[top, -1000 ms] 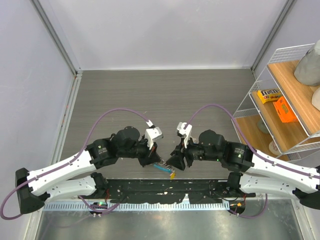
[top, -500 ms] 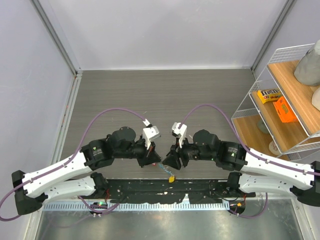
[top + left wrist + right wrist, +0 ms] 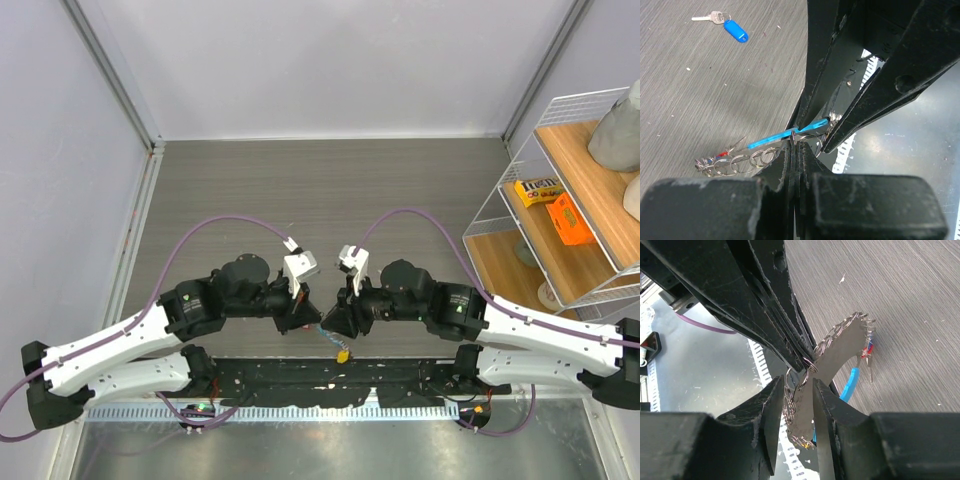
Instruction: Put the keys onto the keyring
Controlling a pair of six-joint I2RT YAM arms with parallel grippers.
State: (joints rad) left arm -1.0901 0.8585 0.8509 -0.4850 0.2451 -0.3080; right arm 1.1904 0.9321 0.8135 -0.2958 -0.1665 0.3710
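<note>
The keyring [image 3: 735,162] is a chain of silvery loops with a light-blue band [image 3: 780,136]. It hangs between both grippers near the table's front edge [image 3: 322,330]. My left gripper [image 3: 794,140] is shut on one of its loops. My right gripper [image 3: 800,395] faces it with the jaws a little apart, and loops of the ring [image 3: 799,382] lie in the gap. A key with a red tag [image 3: 869,349] and one with a yellow tag [image 3: 343,354] hang on the ring. A key with a blue tag [image 3: 725,25] lies loose on the table.
A white wire shelf [image 3: 560,200] with snack packs stands at the right. The black base rail [image 3: 330,375] runs just under the grippers. Grey walls close the left and back.
My right gripper has moved left, closer to the left gripper. The left arm has shifted slightly up. The blue band shows less from above.
</note>
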